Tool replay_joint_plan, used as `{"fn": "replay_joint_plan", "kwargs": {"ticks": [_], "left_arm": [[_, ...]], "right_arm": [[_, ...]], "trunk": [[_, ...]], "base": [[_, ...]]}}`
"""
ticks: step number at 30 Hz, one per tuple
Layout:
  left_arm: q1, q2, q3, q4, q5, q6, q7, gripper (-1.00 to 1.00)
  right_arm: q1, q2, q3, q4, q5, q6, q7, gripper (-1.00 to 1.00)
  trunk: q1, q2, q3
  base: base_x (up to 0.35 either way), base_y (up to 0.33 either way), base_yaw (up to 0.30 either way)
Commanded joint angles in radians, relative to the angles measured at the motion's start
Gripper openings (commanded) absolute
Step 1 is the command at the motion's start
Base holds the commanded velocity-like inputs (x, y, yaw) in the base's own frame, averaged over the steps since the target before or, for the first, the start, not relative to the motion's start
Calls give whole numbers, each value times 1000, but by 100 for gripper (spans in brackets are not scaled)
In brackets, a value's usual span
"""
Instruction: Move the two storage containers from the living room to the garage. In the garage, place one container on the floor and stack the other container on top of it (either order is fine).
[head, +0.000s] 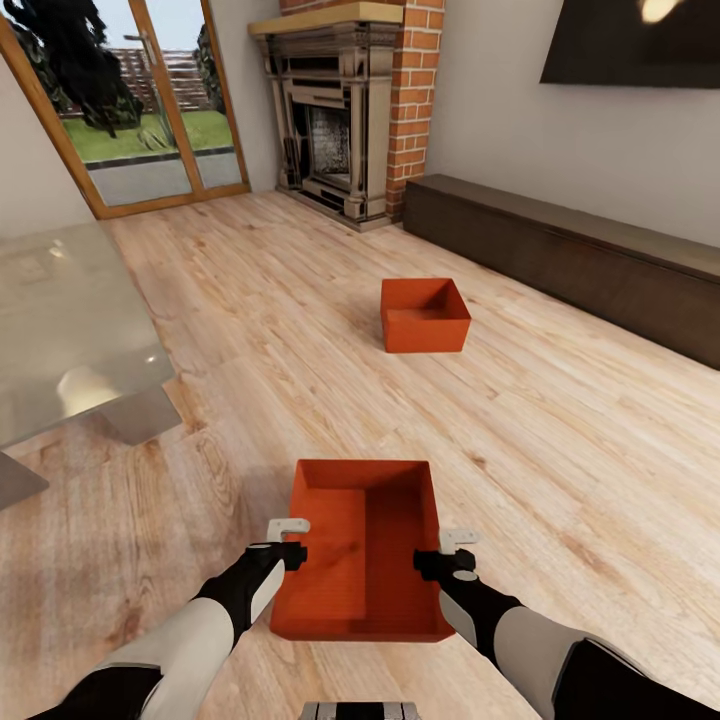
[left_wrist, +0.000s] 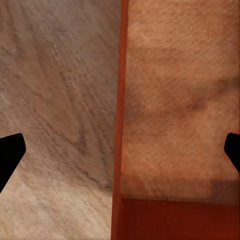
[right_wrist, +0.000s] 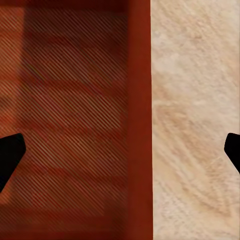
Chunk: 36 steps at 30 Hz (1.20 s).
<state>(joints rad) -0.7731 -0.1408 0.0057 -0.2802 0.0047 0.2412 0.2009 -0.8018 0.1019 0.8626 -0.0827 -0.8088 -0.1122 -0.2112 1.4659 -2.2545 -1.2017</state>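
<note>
So you're lining up on the near container (head: 362, 550) on the living room floor, both sets of fingers gaping astride its side walls, gripping nothing; next you're needing to pinch both walls and lift.

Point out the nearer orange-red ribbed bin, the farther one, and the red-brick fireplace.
nearer orange-red ribbed bin (head: 365, 560), head view, on its inner floor.
farther orange-red ribbed bin (head: 425, 330), head view, on its near outer wall.
red-brick fireplace (head: 420, 90), head view, on its right brick column.
</note>
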Motion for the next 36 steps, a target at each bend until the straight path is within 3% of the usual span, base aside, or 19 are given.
{"fn": "replay_joint_plan", "kwargs": {"ticks": [1,12,22,30,36], "left_arm": [[0,0,0,-2,0,6,3,100],[0,0,0,-2,0,6,3,100],[0,1,0,-2,0,6,3,100],[0,1,0,-2,0,6,3,100],[0,1,0,-2,0,6,3,100]], "right_arm": [[0,0,9,0,-9,-3,-4,100],[0,-10,9,0,-9,-3,-4,100],[0,-20,9,0,-9,-3,-4,100],[0,-22,9,0,-9,-3,-4,100],[0,-22,9,0,-9,-3,-4,100]], "trunk": [[4,-8,-4],[11,-22,-10],[50,-92,-41],[50,-92,-41],[73,-134,-60]], "base": [[0,0,0],[0,0,0],[0,0,0],[0,0,0],[0,0,0]]}}
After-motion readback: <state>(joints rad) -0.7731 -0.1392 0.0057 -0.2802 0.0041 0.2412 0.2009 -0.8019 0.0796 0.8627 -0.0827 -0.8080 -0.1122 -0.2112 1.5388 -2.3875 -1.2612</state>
